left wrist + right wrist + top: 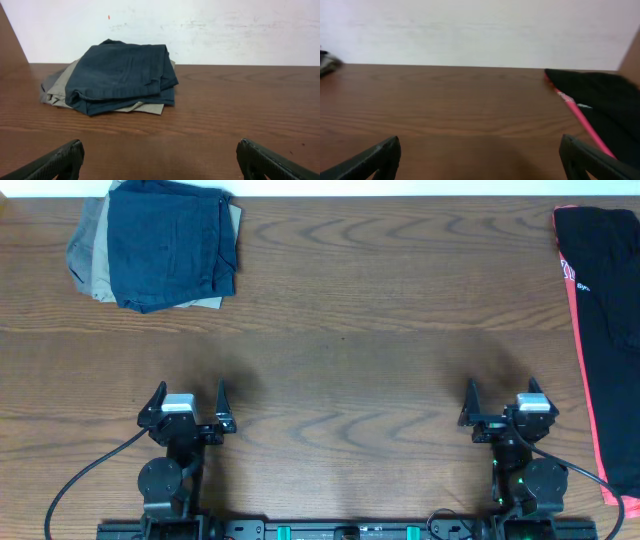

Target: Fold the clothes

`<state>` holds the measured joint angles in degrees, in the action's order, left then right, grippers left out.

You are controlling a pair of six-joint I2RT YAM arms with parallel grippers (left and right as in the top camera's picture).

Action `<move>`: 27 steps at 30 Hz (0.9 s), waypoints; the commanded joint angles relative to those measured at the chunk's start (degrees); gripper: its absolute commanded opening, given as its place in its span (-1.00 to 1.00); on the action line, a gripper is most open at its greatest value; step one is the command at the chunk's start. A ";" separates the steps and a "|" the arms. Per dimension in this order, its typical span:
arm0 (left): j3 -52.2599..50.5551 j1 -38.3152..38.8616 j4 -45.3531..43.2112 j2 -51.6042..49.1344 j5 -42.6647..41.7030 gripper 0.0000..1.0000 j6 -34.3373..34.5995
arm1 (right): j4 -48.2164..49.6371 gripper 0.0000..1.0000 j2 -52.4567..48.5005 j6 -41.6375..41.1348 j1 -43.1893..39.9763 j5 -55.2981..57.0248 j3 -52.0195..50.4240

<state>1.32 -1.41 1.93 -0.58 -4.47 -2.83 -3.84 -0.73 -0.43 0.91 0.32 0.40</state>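
The clothes (610, 310), a black garment with a red-pink strip along its left edge and a small pale mark near the top, lie at the table's right edge, partly out of frame. The right wrist view has them (607, 92) ahead and to the right. My right gripper (502, 390) stands open near the front edge, left of the clothes and not touching them; nothing lies between its fingers (480, 145). Over at the front left, my left gripper (190, 392) is open and empty as well (160, 150).
A folded pile (165, 240) with a dark blue garment on top of tan and grey ones sits at the back left, straight ahead of the left gripper (122, 75). Bare brown wood table (340, 330) spans the middle. A white wall (225, 25) rises behind the far edge.
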 commanded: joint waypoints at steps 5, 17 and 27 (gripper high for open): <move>-1.09 -0.13 1.68 0.35 -0.39 0.96 -0.11 | 2.12 0.98 0.46 -29.31 0.24 -21.84 -0.09; -1.09 -0.13 1.68 0.35 -0.39 0.96 -0.11 | 8.79 0.99 0.46 -53.27 0.24 -33.90 -0.09; -1.09 -0.13 1.68 0.35 -0.39 0.95 -0.11 | 21.92 0.99 -1.64 -45.97 0.24 -25.57 6.14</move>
<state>1.32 -1.41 1.93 -0.58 -4.47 -2.81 18.79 -1.04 -50.87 0.89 -29.69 2.35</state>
